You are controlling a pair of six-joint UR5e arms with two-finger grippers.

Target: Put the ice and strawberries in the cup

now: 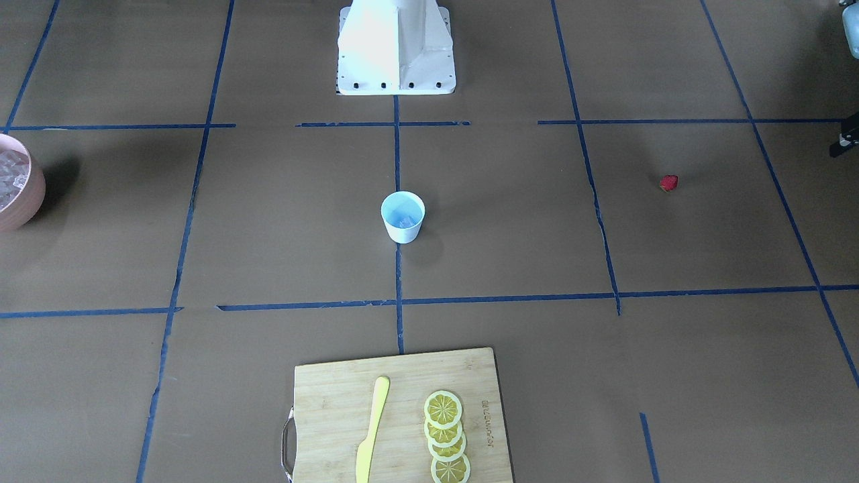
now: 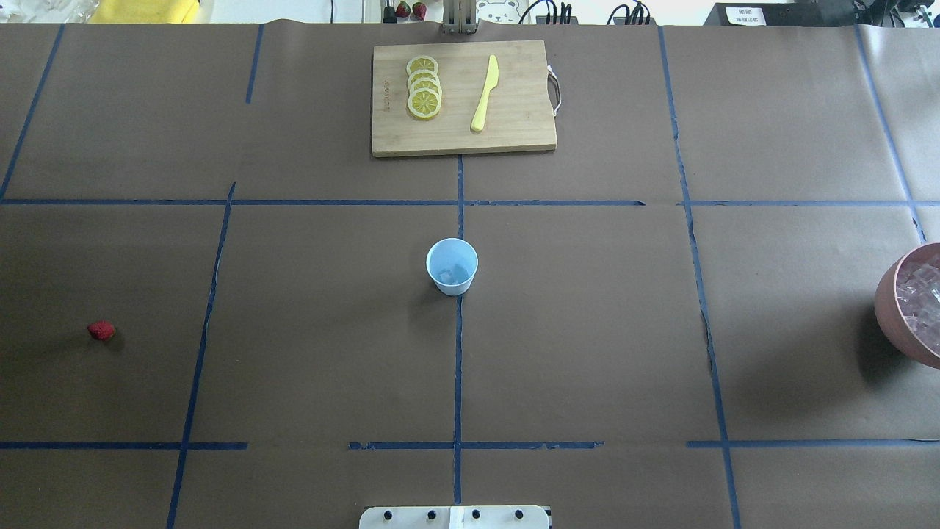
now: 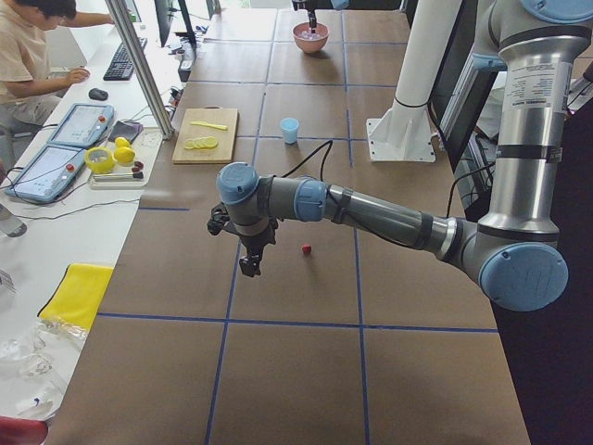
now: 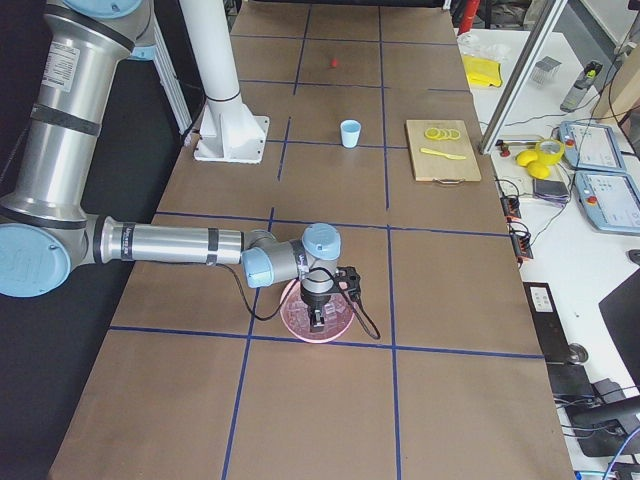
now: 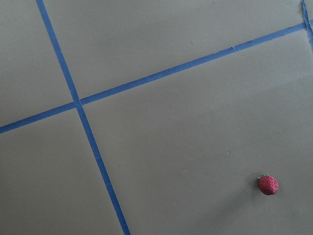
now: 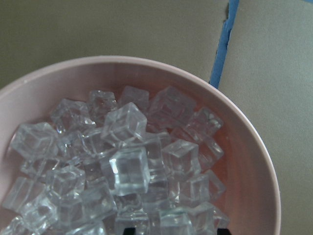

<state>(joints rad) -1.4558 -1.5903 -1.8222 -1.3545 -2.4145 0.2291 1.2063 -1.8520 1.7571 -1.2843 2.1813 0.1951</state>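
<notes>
The white cup (image 2: 452, 266) with a pale blue inside stands upright at the table's middle, with a clear ice cube (image 2: 450, 276) at its bottom. It also shows in the front view (image 1: 402, 216). The strawberry (image 2: 101, 330) lies alone on the robot's left side, also in the left wrist view (image 5: 268, 185). My left gripper (image 3: 250, 267) hangs above the table a little beside the strawberry (image 3: 306, 248); I cannot tell whether it is open. My right gripper (image 4: 318, 318) hovers over the pink bowl (image 6: 254, 147) full of ice cubes (image 6: 128, 169). Its two fingertips (image 6: 128, 231) show apart, with ice cubes in sight between them.
A wooden cutting board (image 2: 463, 99) at the far middle holds lemon slices (image 2: 424, 87) and a yellow knife (image 2: 485, 94). The pink bowl (image 2: 892, 308) sits at the table's right edge. The robot's base plate (image 2: 455, 517) is at the near edge.
</notes>
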